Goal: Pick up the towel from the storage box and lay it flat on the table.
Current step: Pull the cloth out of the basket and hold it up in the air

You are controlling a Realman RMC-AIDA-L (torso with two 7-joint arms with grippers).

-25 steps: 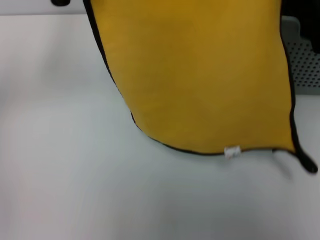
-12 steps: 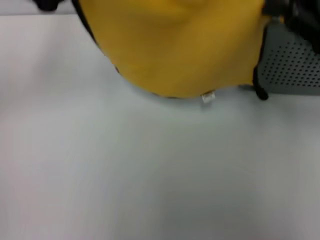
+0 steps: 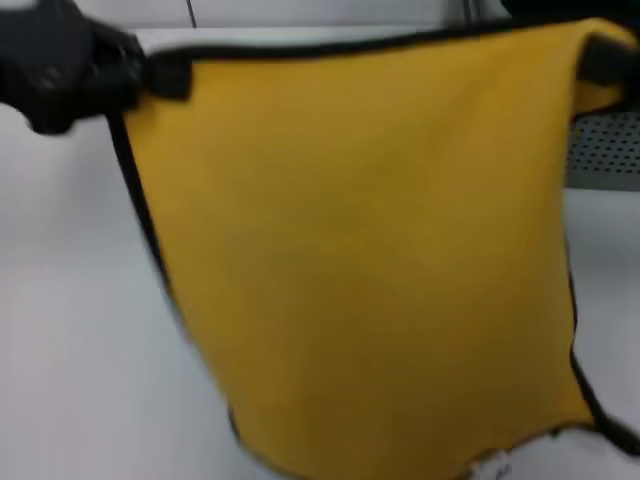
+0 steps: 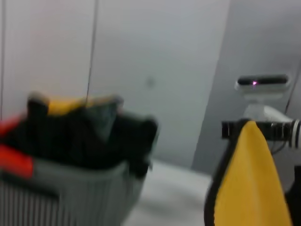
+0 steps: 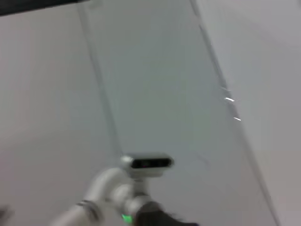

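Left pincer (image 3: 165, 72) pinches one top corner of the towel (image 3: 360, 260); the right pincer (image 3: 600, 62) grips the other, so the cloth hangs spread above the table (image 3: 70, 330). To lay it flat, I would lower both together, keep the top edge taut and let the bottom edge land first. Blur hides the fingers' exact bite. Only a perforated patch of the storage box (image 3: 603, 150) shows, at the right; the towel's lower edge is cut off.
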